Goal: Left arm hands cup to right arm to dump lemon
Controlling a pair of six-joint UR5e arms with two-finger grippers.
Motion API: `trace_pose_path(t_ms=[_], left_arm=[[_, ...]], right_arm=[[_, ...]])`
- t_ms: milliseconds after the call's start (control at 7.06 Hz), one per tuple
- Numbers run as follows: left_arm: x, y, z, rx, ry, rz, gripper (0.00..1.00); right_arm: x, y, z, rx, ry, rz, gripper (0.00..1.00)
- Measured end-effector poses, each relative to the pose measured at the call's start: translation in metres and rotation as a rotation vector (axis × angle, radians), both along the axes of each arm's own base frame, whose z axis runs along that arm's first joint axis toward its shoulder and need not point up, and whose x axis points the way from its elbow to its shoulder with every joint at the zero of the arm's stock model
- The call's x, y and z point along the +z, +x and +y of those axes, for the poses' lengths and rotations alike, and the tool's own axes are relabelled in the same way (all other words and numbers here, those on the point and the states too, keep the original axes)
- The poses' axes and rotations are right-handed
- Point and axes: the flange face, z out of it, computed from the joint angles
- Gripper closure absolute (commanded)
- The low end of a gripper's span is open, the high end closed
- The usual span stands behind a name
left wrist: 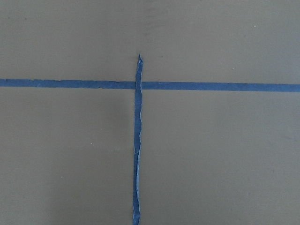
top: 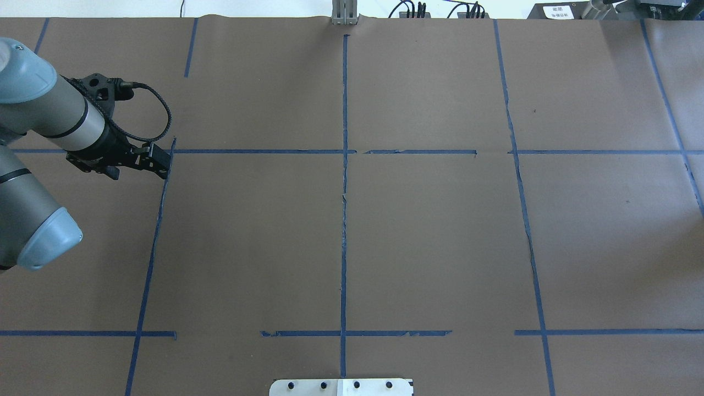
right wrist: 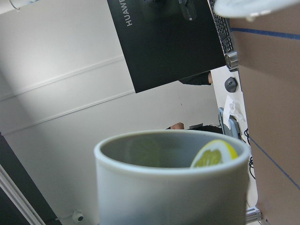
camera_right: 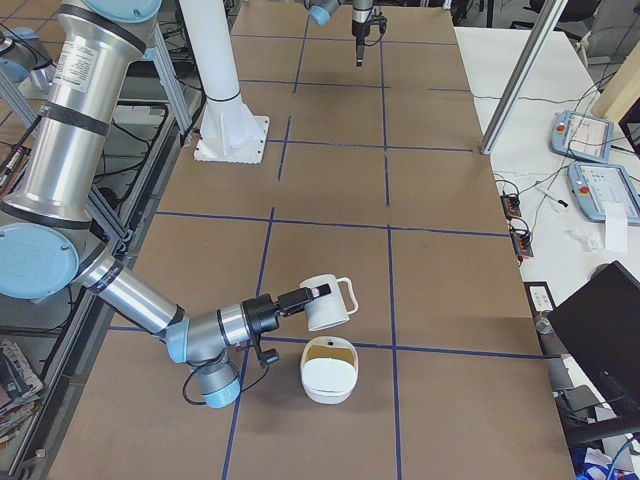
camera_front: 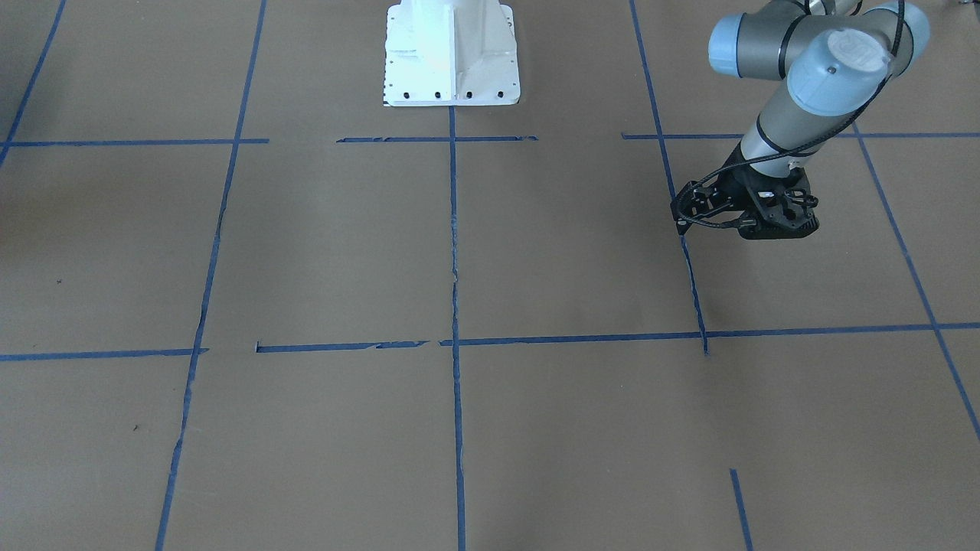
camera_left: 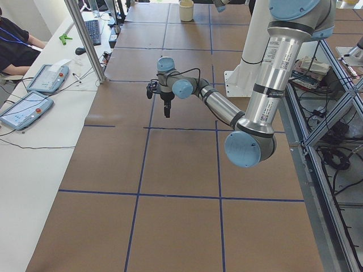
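Overhead, front-facing — opposite sides, shared table (top: pixel 440 247)

The white cup (camera_right: pixel 328 303) hangs tilted above the table (camera_right: pixel 330 180) (loop handle in plain sight); the yellow lemon (right wrist: pixel 214 153) slice leans inside against its wall.

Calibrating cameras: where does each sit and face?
Front-facing: opposite robot, steeply down; left arm, base.
Overhead: behind robot, downward; left arm.
Exterior left: end of table; left arm nearest.
Exterior right: opposite end; right arm, cup.
Left wrist: straight down, tape; no body.
Right wrist: close on cup, lemon; no body.
Shared: cup, exterior right and right wrist.
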Motion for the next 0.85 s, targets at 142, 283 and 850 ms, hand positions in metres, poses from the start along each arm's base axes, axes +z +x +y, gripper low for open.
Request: trace_pose_path(t_ms=[142,283,850], left_arm=[[0.0006,0.0005,-0.0001,0.0,-0.002,-0.002,0.0],[0.0006,0.0006,-0.0002,0.001,-0.003,-0.002,0.0],[-0.0003,0.0008,-0.0004,0.001,-0.002,-0.002,0.0]], right_arm=[[0.0001,0.0017,-0.0007,0.002,-0.013,-0.057,0.96],[0.0,0.0028,-0.0016,0.002,-0.024,-0.105,0.96],[-0.002,0.0009,-0.0077,-0.014,-0.035,-0.204,0.97]])
